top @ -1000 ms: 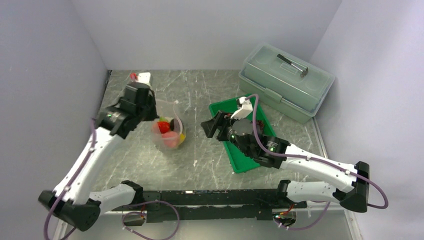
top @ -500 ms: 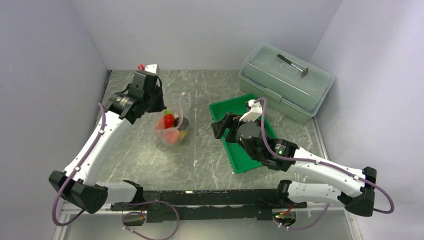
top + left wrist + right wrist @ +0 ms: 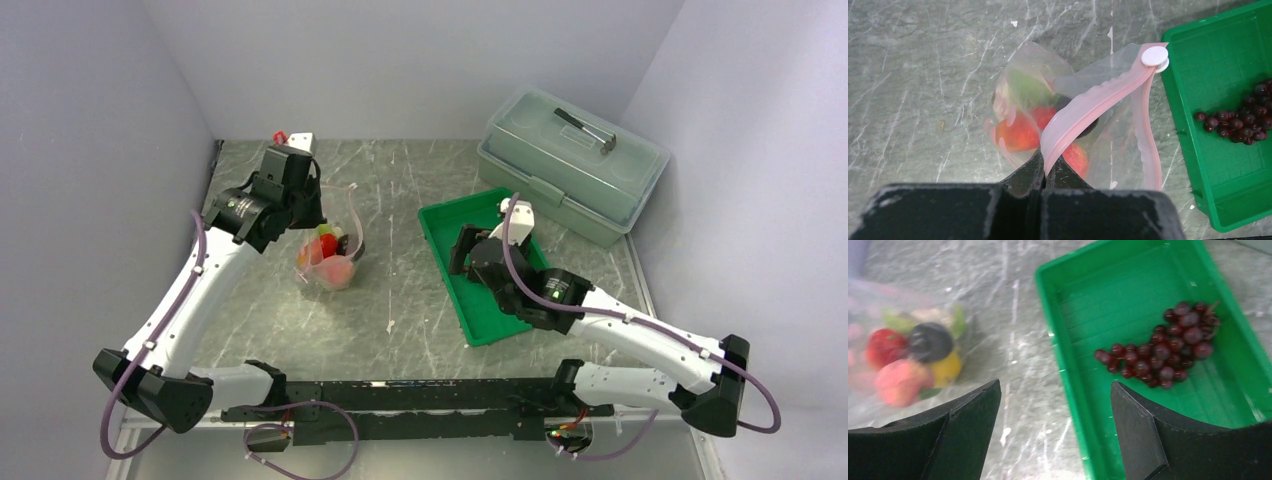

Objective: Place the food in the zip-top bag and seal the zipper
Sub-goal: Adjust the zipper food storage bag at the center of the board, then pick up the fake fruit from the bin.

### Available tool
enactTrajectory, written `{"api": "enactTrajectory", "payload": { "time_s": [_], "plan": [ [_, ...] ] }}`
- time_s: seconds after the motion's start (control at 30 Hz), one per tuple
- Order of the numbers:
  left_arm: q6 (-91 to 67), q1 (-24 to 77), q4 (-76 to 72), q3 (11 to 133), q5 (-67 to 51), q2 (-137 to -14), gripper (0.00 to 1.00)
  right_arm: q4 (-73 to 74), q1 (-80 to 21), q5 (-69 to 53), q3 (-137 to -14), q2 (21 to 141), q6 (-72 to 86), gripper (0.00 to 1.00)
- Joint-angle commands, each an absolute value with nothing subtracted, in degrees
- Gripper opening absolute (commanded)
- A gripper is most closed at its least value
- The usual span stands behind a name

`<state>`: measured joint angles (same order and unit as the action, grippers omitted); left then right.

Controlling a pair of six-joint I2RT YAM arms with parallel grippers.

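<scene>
The clear zip-top bag (image 3: pixel 328 252) stands on the table, mouth open. It holds a red-orange fruit (image 3: pixel 1017 134), a pink peach (image 3: pixel 897 382), a dark purple ball (image 3: pixel 929 341), a yellow-orange fruit (image 3: pixel 946 368) and a white-and-green vegetable (image 3: pixel 1024 89). My left gripper (image 3: pixel 1046 162) is shut on the pinkish zipper (image 3: pixel 1088 107) and holds the bag's mouth up. The dark grape bunch (image 3: pixel 1168 352) lies in the green tray (image 3: pixel 1128 270). My right gripper (image 3: pixel 1055 400) is open and empty over the tray's left rim, also in the top view (image 3: pixel 468 250).
A pale green lidded box (image 3: pixel 572 160) stands at the back right, beside the tray (image 3: pixel 495 320). A white round slider tab (image 3: pixel 1154 56) sits at the zipper's far end. Grey walls close in the left, back and right sides.
My right gripper has drawn back from the bag to over the green tray. My left gripper has kept the bag's mouth up and shifted the bag slightly.
</scene>
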<state>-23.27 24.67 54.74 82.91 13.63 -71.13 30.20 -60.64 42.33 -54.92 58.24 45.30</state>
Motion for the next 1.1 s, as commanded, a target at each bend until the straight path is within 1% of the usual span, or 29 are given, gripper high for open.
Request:
{"api": "enactTrajectory", "payload": {
  "time_s": [0.0,0.07,0.17,0.4,0.47,0.8,1.07],
  "plan": [
    [-21.4,24.5,52.4,83.2,15.1,-71.1,0.00,35.0,-54.4,41.1,-55.7,58.4,44.3,0.84],
    [-21.4,24.5,51.5,82.6,14.2,-71.1,0.00,34.9,-51.8,39.7,-54.1,58.2,44.9,0.85],
    [-21.4,24.5,50.1,81.4,12.8,-70.7,0.00,35.8,-48.1,39.4,-52.1,59.0,48.1,0.92],
    [-20.3,24.5,47.7,79.4,9.6,-70.2,0.00,34.4,-41.5,35.2,-48.4,63.5,53.6,0.94],
    [-19.3,24.5,46.5,78.4,8.6,-69.7,0.00,33.6,-40.4,34.9,-47.6,64.7,54.9,0.99],
    [-16.9,24.5,41.8,73.6,7.1,-65.7,0.00,31.9,-34.7,33.0,-46.9,73.6,58.7,1.00],
    [-17.3,24.2,40.4,70.9,4.6,-65.0,0.00,26.0,-31.7,30.9,-46.1,78.7,59.5,1.00]
  ]
}}
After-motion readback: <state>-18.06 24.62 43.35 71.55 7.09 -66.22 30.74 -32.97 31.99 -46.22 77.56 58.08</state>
